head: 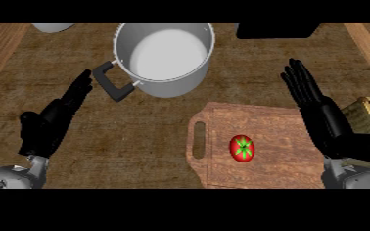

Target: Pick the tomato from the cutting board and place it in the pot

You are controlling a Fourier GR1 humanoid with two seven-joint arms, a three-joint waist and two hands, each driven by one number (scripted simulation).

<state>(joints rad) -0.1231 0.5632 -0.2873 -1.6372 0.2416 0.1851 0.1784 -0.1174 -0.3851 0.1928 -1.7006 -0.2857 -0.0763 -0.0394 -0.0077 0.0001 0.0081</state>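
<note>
Seen from above on a brown wooden surface: a tomato, red with a green star-shaped top, lay on the cutting board, right of the board's slotted handle and near its middle. Untouched by either robot hand. Steel pot stood up and to the left of the board, well apart from it, mouth open and pale inside, one black handle pointed down-left.

Left robot hand held far left of the board, level with its upper edge, fingers straight and together, tips reaching toward the pot's black handle, just short of it. Nothing held.

Right robot hand hung over the board's right edge, up and to the right of the tomato, fingers straight and slightly spread, pointed up-left. Nothing held, clear of the tomato.

A yellowish object showed just right of the board, behind the right wrist; too little in view to identify. Black item above the board at the far edge; pale rounded object far up-left, beyond the pot.
</note>
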